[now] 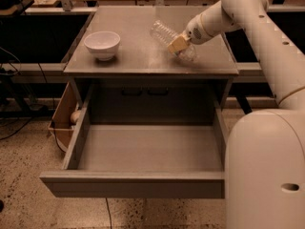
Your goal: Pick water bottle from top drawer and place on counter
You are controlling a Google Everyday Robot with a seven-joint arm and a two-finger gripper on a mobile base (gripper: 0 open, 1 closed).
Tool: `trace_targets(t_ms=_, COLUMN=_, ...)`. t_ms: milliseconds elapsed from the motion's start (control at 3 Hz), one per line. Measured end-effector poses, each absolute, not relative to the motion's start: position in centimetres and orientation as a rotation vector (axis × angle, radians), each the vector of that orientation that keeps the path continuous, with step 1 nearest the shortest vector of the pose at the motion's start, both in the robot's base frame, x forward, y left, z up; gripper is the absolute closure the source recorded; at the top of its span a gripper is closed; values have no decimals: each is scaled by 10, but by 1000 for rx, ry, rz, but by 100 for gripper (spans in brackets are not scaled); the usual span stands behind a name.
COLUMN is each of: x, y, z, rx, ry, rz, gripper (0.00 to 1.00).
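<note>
Reaching in from the right, my arm (248, 18) slopes down and to the left from the white bulk of my base (267, 175), which stands just beside the right corner of the cabinet. The forearm crosses the right edge of the counter (138, 61). The wrist narrows toward the gripper (180, 46), which hangs over the right half of that grey top, nearer the front edge than the back.

My fingers (176, 44) are opening around the water bottle (162, 32), no longer pinching its clear ribbed body. One tan pad is on the side that faces the camera, and the other is hidden behind the plastic. The gripper sits past the middle of the bottle, so the longer part sticks out to the upper left of my fingertips and a shorter part shows to their lower right.

The bottle's long axis runs slantwise, from the far left down to the near right, tilted rather than upright. I cannot tell which end carries the cap, nor whether the lower end touches the counter.

A white bowl (102, 44) stands well apart on the left side. Under the counter the top drawer (133, 187) is pulled out toward the camera. A cardboard box (61, 116) sits on the floor at its left.
</note>
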State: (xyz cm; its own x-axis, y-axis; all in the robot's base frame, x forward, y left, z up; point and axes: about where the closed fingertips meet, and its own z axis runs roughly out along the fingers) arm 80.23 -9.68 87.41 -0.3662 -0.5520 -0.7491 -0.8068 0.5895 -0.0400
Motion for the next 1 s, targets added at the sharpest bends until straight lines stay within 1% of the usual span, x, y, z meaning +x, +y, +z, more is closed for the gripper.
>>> trace_targets(t_ms=667, x=800, y=-87, z=855, rx=-1077, ry=2097, rz=486, gripper=10)
trace_targets(t_ms=1000, x=800, y=-85, z=867, rx=-1066, ry=2063, rz=514, gripper=0)
